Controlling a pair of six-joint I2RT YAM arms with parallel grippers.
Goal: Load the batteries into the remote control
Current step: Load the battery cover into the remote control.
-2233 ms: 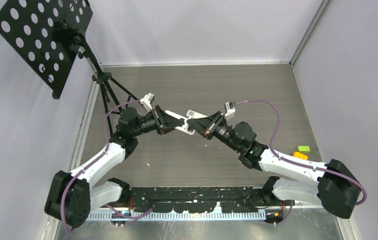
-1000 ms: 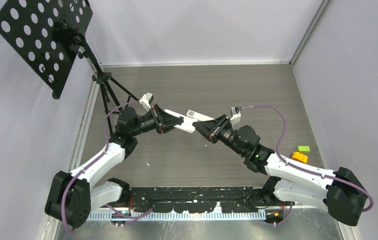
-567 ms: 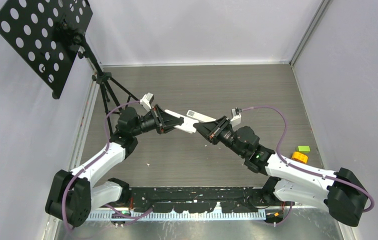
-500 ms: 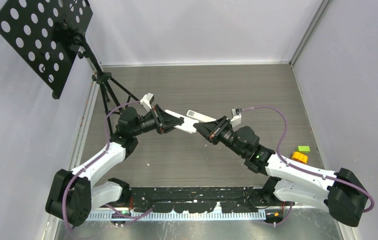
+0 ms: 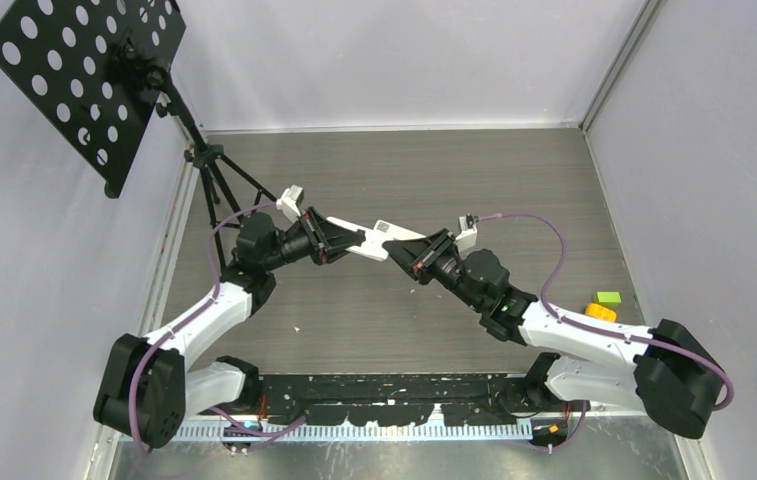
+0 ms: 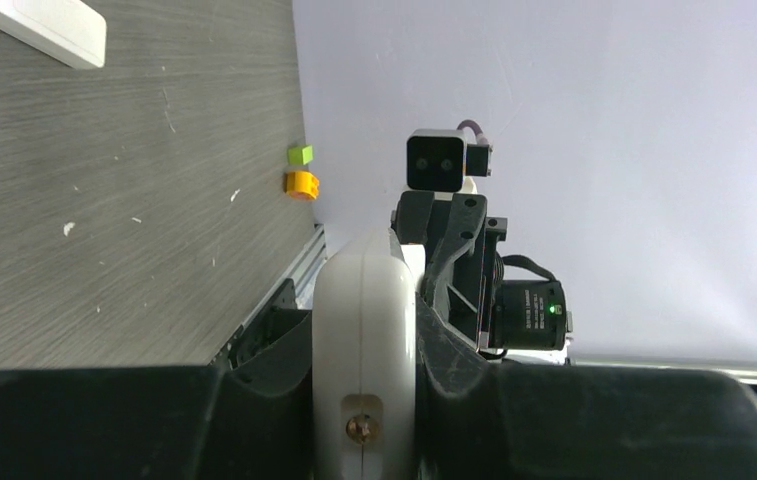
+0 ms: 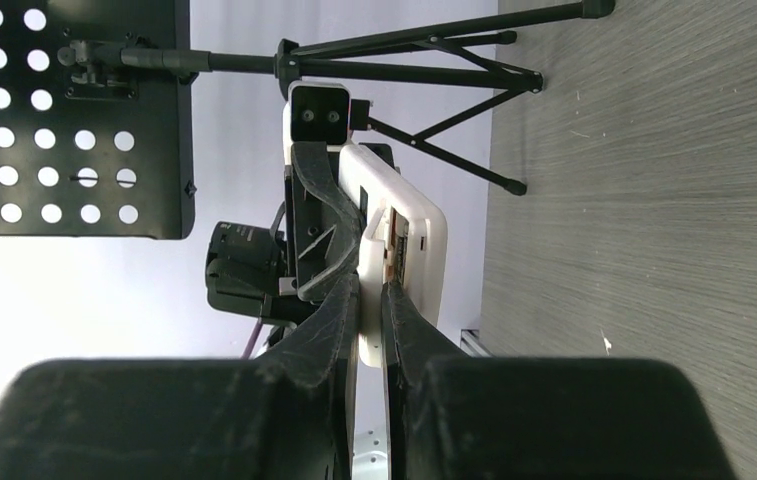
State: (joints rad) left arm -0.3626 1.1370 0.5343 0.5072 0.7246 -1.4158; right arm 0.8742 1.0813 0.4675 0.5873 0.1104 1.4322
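My left gripper is shut on a white remote control and holds it above the mid-table. The left wrist view shows the remote edge-on between the fingers. My right gripper meets the remote's free end. In the right wrist view its fingers are shut on a thin white plate lying against the remote's open back; it looks like the battery cover. Slim gold-brown shapes in that opening look like batteries.
A second white remote lies on the table just beyond the grippers. A green block and an orange-yellow block sit by the right wall. A black perforated stand on a tripod fills the far left corner.
The right arm has shifted a little to the left, lowering its gripper at the remote's end. The left arm and the remote have nudged slightly up-left.
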